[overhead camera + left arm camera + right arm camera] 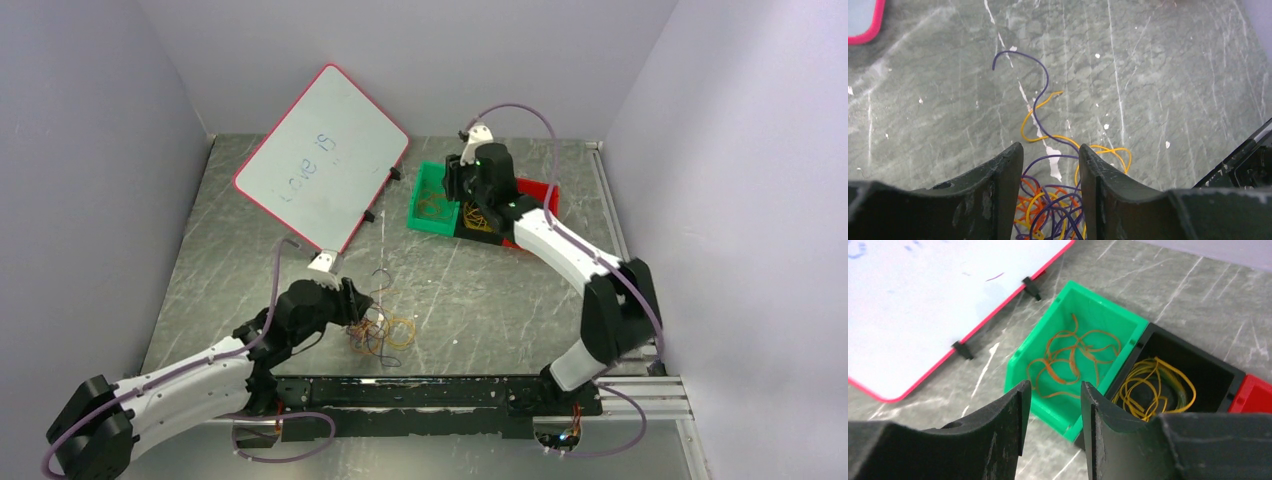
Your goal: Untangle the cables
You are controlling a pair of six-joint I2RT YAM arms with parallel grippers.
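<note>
Your left end effector (1050, 148) stands with jaws apart, above the far-left edge of the cable tangle (1048, 207) on the bench (1168, 70), with nothing clamped. Descending and closing there would likely pinch purple, orange and yellow strands together and drag the whole knot. Your right end effector (1050, 386), jaws apart and empty, hovers above the green bin (1104, 303). A descent could snag the sorted orange cables (1073, 357).

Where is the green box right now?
In the top view the green box sits at the far side of the table, just right of the whiteboard, with the black box against its right side.
</note>
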